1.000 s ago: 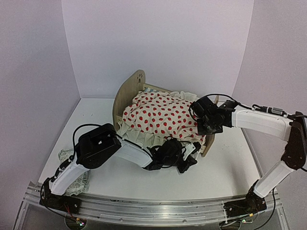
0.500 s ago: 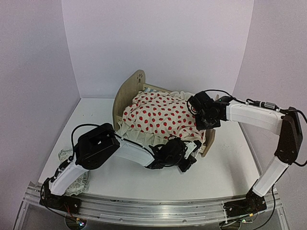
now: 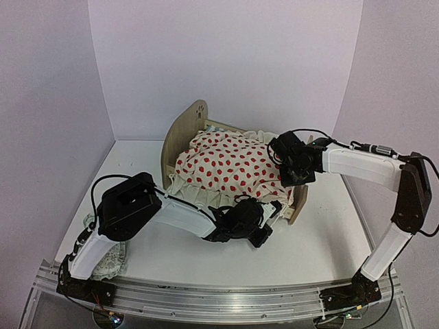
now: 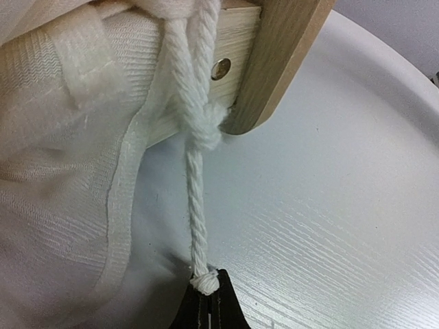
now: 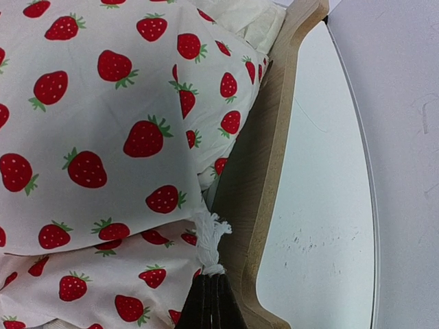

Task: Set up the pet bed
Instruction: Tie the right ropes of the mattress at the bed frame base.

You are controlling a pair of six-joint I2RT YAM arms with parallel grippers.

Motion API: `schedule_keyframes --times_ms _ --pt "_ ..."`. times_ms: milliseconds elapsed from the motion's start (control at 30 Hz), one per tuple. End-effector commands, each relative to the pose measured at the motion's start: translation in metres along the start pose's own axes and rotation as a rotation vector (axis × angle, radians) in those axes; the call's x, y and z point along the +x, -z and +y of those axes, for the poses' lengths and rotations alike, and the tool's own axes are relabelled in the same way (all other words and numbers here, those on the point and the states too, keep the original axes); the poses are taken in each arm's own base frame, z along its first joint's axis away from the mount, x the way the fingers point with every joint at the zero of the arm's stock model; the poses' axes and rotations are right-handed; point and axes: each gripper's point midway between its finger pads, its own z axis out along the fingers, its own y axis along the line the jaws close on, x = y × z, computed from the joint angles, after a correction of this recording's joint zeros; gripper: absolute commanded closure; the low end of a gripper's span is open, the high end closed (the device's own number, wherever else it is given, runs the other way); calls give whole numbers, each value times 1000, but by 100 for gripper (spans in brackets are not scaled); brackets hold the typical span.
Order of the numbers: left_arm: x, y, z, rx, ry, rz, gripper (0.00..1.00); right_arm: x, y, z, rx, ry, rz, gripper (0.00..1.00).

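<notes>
Your pet bed (image 3: 184, 130) sits mid-desk (image 3: 178, 264), toward 12 o'clock, under the strawberry blanket (image 3: 230, 164). Your left arm (image 3: 182, 218) lies low, reaching toward 2 o'clock, and the left pincer (image 4: 206, 301) is clenched on a white cord (image 4: 195, 205). The right pincer (image 5: 211, 291), reaching toward 9 o'clock, grips the blanket's tassel (image 5: 211, 240).

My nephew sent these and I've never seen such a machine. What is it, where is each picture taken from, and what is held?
Two white robot arms stand at the near edge of a table. The wide picture looks down from above and behind them; the close-ups come from cameras on their wrists. On it stands a wooden pet bed under a strawberry blanket; a pale patterned cloth lies by the left arm's base. The left pincer is shut on a white cord hanging at the bed's corner. The right pincer is shut on a white tassel at the blanket's corner.
</notes>
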Motion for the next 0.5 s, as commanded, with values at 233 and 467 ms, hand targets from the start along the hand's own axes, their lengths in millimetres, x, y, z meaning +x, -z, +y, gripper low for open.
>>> schedule_keyframes --times_ms 233,467 --pt "36 13 8 -78 -29 122 97 -12 -2 4 -10 -21 -17 100" --pt "16 19 6 -81 -59 96 73 -17 7 10 -73 -39 -16 85"
